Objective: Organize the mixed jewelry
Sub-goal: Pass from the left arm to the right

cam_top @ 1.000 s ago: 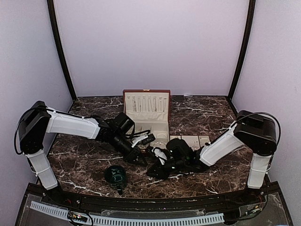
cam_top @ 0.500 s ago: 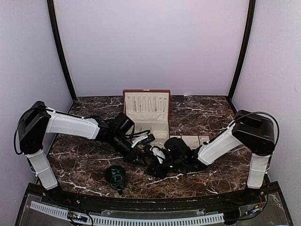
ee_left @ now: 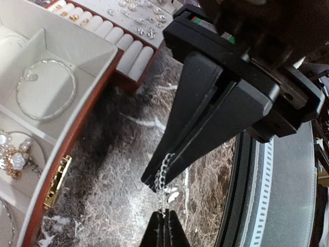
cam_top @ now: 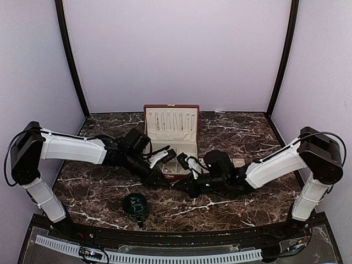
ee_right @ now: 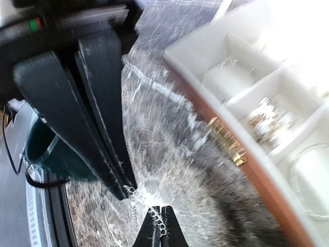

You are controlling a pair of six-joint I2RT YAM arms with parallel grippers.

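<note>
Pale lilac walls [cam_top: 176, 49] close the far side and both flanks (evenly lit, no hard shadows), black posts [cam_top: 70, 60] at the corners; a dark, white-veined marble table [cam_top: 236, 132] below.

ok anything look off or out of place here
Just one thing: a thin chain is pinched by both the left gripper and the right gripper at once, strung between their tips over the marble table, outside the open jewelry box. Nothing looks spilled or broken.

Marble table [cam_top: 242, 132] with jewelry box [cam_top: 171, 107], green cup [cam_top: 135, 204], perhaps cream tray [cam_top: 237, 161].
</note>
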